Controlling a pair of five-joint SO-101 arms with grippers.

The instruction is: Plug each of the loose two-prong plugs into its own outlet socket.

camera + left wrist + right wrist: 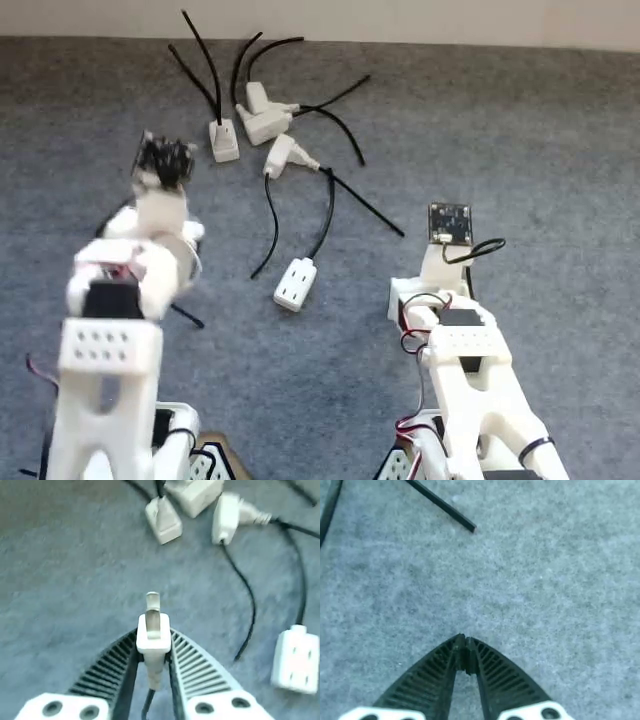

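Observation:
My left gripper [153, 636] is shut on a white two-prong plug [152, 630]; its metal prongs point away over the carpet and its black cord runs back between the fingers. In the high view this gripper [165, 166] hangs at the left, short of the cluster of plugs. A white outlet socket [295, 283] [296, 661] lies on the carpet between the arms. Other white plug and socket pieces [225, 140] [265, 118] [281, 155] lie at the back with black cords. My right gripper [465, 647] is shut on nothing, low over bare carpet.
Grey carpet [520, 130] covers the table. Black cords [330, 205] fan out from the cluster, and one cord end [470, 527] lies ahead of the right gripper. The right arm [455, 330] stands beside the outlet socket.

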